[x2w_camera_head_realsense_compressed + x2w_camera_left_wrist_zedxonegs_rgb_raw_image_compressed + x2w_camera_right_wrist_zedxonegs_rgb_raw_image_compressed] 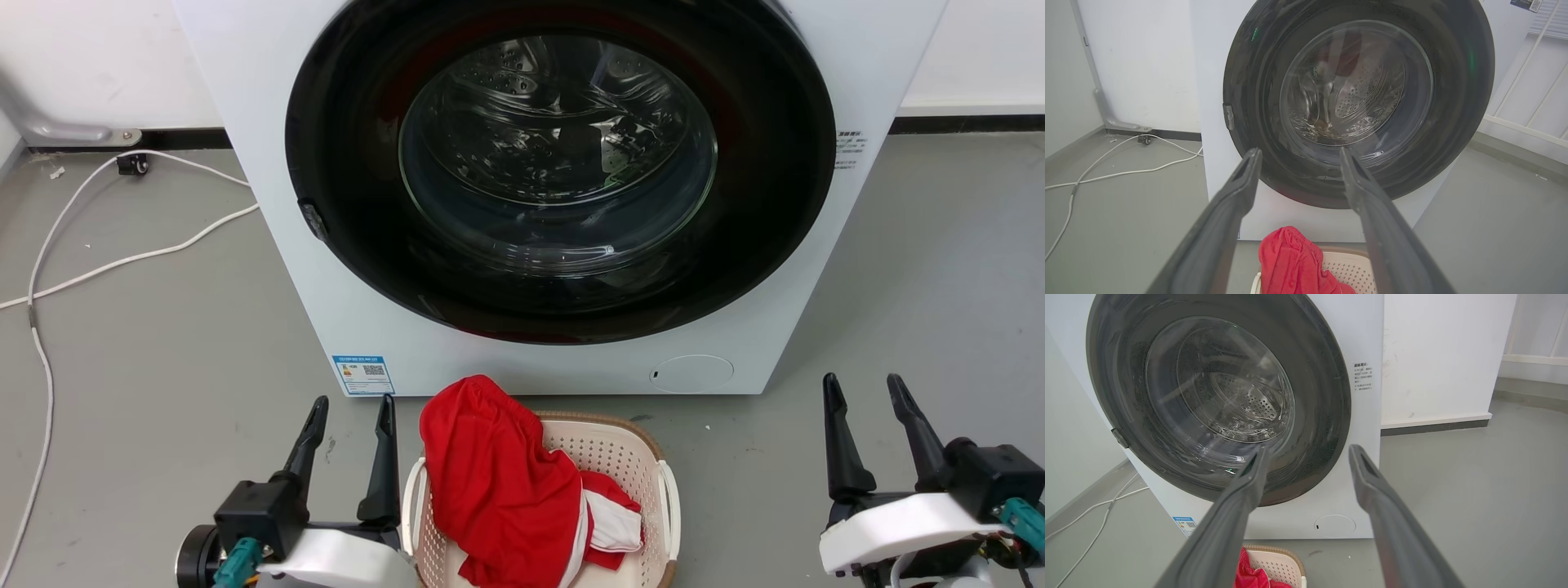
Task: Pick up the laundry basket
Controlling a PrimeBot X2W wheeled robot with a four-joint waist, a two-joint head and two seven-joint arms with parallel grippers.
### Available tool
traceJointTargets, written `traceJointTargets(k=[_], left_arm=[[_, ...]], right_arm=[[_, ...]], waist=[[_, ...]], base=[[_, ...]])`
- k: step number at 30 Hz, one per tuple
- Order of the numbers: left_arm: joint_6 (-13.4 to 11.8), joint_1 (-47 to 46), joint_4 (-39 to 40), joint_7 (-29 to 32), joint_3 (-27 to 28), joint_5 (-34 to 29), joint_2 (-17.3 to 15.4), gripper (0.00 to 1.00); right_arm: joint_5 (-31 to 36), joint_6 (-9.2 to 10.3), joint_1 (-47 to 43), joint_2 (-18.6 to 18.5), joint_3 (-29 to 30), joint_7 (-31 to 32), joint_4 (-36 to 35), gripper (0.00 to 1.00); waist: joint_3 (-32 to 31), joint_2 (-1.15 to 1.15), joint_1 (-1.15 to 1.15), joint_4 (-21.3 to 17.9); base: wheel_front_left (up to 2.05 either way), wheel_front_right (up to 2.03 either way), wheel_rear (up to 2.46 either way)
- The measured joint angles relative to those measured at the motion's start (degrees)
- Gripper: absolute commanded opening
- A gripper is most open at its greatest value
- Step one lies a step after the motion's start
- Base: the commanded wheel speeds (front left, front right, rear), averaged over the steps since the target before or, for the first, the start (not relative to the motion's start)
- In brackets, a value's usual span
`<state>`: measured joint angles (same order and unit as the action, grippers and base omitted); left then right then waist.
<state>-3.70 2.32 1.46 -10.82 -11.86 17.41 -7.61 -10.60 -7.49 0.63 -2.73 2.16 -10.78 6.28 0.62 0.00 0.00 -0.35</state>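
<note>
left gripper, near left: fingers parted, empty. right gripper, near right: fingers parted, empty. laundry basket: on floor between them, just before washing machine; red garment draped over its left rim.

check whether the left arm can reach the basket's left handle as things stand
Probably yes: the left gripper, open, sits beside the left handle of the laundry basket, with nothing between; the red garment leaves that handle uncovered.
</note>
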Motion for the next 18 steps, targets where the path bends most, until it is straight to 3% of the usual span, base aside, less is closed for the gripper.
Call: traceJointTargets(k=[18], left_arm=[[-1.72,0.39,-1.22,-2.26,-3.77,-8.08,-1.19,1.00]], right_arm=[[10.20,-0.01,0.20,-0.01,-0.18,-2.34,2.38,1.00]], waist=[[-0.02,0.00,0.00,-0.17]], base=[[0.00,0.00,0.00]])
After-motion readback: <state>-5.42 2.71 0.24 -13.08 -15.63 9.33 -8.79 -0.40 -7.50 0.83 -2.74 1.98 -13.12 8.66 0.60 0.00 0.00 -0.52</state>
